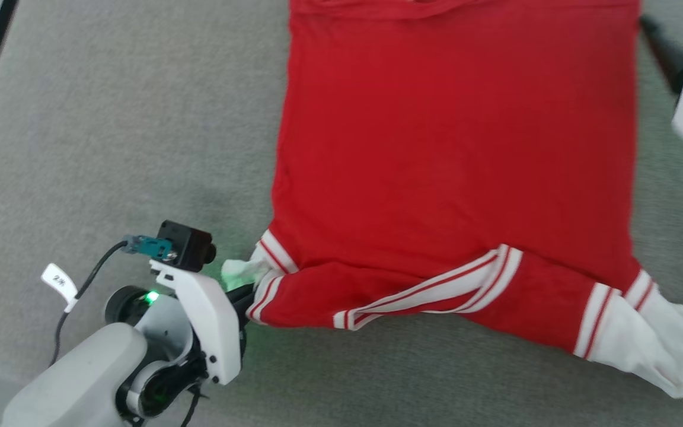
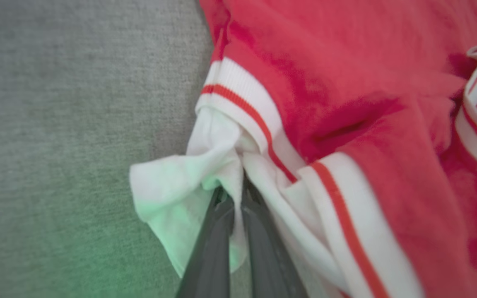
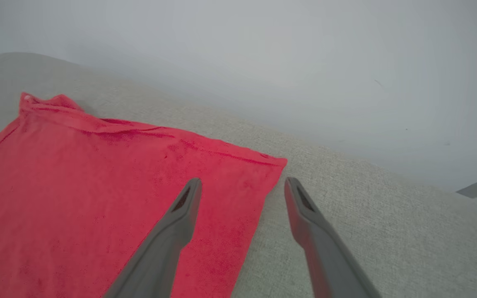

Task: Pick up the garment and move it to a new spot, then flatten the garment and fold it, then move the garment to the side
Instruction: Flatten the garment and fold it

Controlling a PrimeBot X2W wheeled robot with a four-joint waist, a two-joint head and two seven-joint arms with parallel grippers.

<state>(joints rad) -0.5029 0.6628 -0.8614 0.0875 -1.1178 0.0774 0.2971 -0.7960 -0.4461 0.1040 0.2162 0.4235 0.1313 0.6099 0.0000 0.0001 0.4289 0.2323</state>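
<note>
— Right at the lens: clamped shut in the left hand (image 2: 235,188), a wad of white lining at one striped armhole of the garment (image 1: 454,148).

— And spread mostly flat on the grey padded surface (image 1: 110,148), with the red panel running away from the robot. No lettering showing. Striped straps rumpled along the near edge, more white lining spilling out at the near right.

— Looks light, limp and a little stretchy. Likely to sag and drag rather than lift as a sheet.

— So better taken at corners or on the doubled striped trim than mid-panel. Less chance of slipping there, probably.

— Right hand (image 3: 242,184): spread wide, holding nothing, astride the right edge near the far corner, seemingly clear of the cloth.

— Seems the natural second pinch, pulling against the left.
</note>
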